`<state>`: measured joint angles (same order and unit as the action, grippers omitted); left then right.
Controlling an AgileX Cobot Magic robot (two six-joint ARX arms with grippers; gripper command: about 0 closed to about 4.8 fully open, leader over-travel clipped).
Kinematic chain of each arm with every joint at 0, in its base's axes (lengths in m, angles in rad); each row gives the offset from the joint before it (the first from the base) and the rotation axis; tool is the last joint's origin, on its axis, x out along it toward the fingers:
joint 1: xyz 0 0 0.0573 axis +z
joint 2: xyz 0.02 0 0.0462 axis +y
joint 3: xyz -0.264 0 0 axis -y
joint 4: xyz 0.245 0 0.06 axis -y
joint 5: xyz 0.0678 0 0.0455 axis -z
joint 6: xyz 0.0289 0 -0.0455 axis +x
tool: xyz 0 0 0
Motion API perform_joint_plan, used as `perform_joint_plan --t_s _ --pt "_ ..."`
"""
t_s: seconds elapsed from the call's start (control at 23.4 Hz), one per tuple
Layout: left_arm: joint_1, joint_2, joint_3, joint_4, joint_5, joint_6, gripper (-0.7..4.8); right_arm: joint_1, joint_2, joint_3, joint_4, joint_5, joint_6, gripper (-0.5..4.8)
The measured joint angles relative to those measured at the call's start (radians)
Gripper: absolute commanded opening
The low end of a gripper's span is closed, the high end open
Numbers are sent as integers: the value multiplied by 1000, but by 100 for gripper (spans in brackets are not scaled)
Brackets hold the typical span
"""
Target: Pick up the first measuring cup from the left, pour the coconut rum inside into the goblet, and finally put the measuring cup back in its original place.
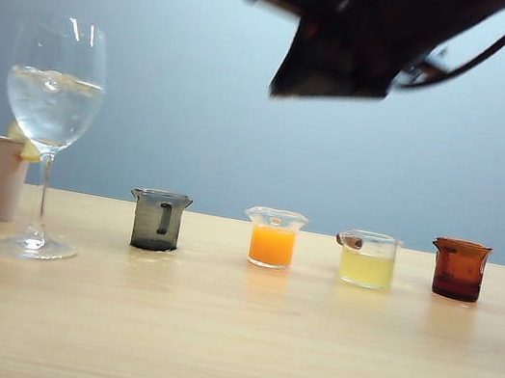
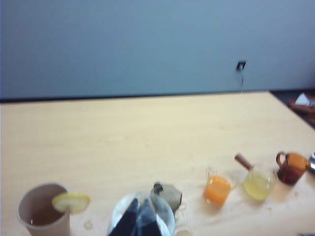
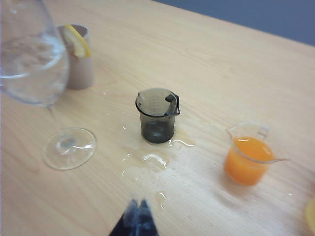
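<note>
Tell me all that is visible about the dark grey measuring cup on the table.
The first measuring cup is a small, smoky grey-green, translucent beaker, like tinted plastic or glass, with a flared rim, a spout and a side handle. It stands upright on the wooden table, between the goblet and the cup of orange liquid, and looks empty. Small puddles of clear liquid lie around its base. No gripper touches it.

The first measuring cup (image 1: 158, 220) stands right of the goblet (image 1: 49, 129).
</note>
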<state>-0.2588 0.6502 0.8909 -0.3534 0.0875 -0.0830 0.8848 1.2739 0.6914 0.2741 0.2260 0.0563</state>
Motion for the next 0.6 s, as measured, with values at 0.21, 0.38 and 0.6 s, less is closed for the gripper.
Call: perform_joint_plan --t_s 0.21,0.38,0.6 --pt "0 0 0 12 0 -45 -5 0 -235 -1 -222 -44 -18 -6" --pt "0 -21 0 -142 111 -120 -5 0 -423 -2 -389 -46 -31 -6" --pt "-1 -91 -4 -343 317 -47 -5 1 -682 -131 -457 -43 -31 -6"
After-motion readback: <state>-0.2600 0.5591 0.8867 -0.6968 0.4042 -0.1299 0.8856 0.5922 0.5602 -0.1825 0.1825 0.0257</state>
